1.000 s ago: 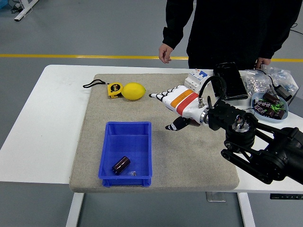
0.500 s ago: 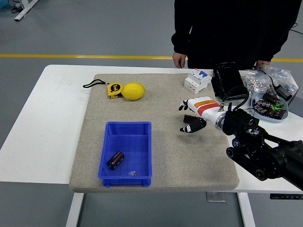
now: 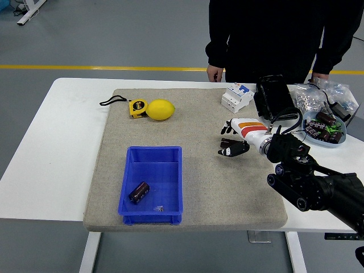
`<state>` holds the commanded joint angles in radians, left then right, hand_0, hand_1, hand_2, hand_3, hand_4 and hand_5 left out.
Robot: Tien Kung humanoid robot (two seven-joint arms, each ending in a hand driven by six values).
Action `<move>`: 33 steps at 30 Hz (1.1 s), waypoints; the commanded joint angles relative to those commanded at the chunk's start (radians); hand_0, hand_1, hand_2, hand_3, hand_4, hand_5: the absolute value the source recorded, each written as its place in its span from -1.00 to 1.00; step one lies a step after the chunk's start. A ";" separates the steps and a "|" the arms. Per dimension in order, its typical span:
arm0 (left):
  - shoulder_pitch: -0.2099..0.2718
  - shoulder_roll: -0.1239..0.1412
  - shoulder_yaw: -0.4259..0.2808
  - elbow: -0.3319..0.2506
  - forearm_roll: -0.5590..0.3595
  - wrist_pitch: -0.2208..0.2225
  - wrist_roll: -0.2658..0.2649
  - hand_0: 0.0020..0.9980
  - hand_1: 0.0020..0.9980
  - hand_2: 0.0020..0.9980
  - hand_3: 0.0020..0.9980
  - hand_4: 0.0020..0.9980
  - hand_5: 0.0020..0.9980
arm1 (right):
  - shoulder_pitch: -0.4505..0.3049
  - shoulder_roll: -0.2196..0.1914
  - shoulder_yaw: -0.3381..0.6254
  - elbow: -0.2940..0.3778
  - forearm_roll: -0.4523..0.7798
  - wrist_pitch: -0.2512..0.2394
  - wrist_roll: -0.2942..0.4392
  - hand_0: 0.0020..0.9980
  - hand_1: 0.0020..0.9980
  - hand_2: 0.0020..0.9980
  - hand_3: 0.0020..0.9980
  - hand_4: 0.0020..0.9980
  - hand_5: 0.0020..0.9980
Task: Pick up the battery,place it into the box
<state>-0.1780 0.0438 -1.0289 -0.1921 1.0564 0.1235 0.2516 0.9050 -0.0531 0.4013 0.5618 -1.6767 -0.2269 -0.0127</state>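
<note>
A white table (image 3: 51, 148) carries a grey felt mat (image 3: 193, 187), viewed from above the robot's side. Near the mat's front left corner sits a blue plastic box (image 3: 173, 185), and one battery (image 3: 139, 191), a dark cylinder, lies inside it toward its front end, beside a few small loose bits. Another battery, on the mat at the right hand, is still to be placed, so the sensible move now is to close the hand on it, then lift enough not to drag on the mat or clip the parts crowded at the back right corner. The right hand (image 3: 236, 138), white with an orange band and black fingertips, hangs over the mat right of centre, well apart from the box; its fingers are loosely spread and hold nothing, thumb tucked below the palm, wrist pointing left from the black forearm that enters at the lower right. The left arm is not visible. Near the mat's back edge lie a yellow tape measure (image 3: 136, 108) and a lemon (image 3: 161, 110), touching. A person in black stands at the table's far side, one hand (image 3: 214, 73) hanging by the edge.
</note>
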 joint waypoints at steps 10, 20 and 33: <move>-0.009 -0.002 0.001 -0.002 0.005 -0.002 0.005 0.44 0.38 0.35 0.17 0.27 0.09 | 0.005 0.024 -0.009 -0.062 0.018 -0.008 0.004 0.00 0.16 0.30 0.27 0.83 -0.31; -0.017 -0.004 0.002 -0.005 0.012 -0.004 0.008 0.44 0.38 0.36 0.17 0.27 0.09 | 0.003 0.045 -0.037 -0.099 0.047 -0.031 0.014 -0.24 -0.01 0.10 0.11 0.69 -0.36; -0.015 -0.007 -0.001 -0.006 0.023 -0.007 0.010 0.44 0.38 0.36 0.17 0.26 0.08 | -0.020 0.053 -0.054 -0.111 0.057 -0.056 0.022 -0.44 -0.15 -0.04 0.01 0.61 -0.38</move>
<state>-0.1930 0.0365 -1.0303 -0.1977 1.0789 0.1168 0.2612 0.8849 0.0000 0.3477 0.4512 -1.6193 -0.2832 0.0093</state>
